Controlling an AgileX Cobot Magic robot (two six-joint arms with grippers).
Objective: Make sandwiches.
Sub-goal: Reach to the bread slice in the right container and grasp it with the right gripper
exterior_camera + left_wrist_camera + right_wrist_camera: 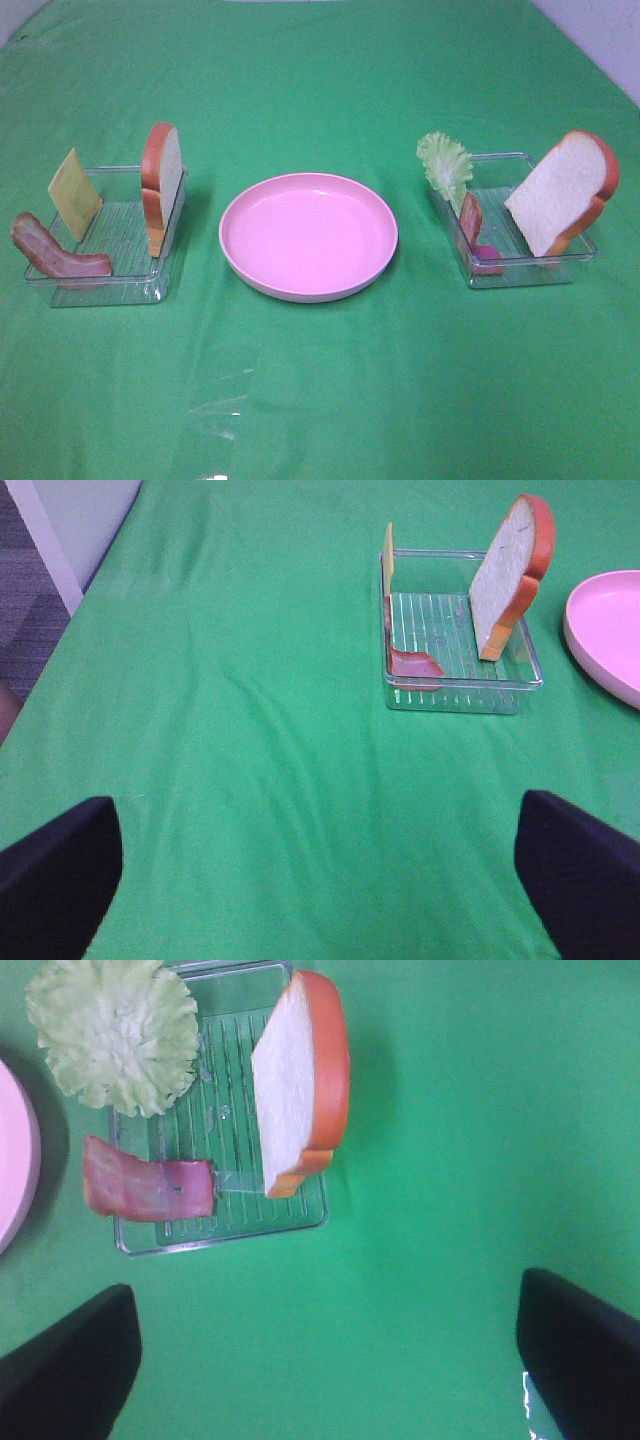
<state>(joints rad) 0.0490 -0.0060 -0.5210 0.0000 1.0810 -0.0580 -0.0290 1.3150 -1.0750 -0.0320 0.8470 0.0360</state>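
Observation:
No stacked sandwiches are in view; the parts stand apart in two clear trays. The left tray (105, 280) holds a yellow cheese square (75, 195), a bacon strip (55, 258) and an upright bread slice (163, 185). The right tray (530, 268) holds lettuce (446, 168), bacon (472, 222) and a leaning bread slice (562, 192). My left gripper (320, 900) is open over bare cloth, well short of its tray (460, 695). My right gripper (325, 1370) is open too, short of the bread (300, 1080). Neither gripper shows in the high view.
A round pink plate (308, 236) sits empty between the trays on the green cloth. The table's left edge and the floor (30, 600) show in the left wrist view. A faint clear film (225, 395) lies on the cloth near the front.

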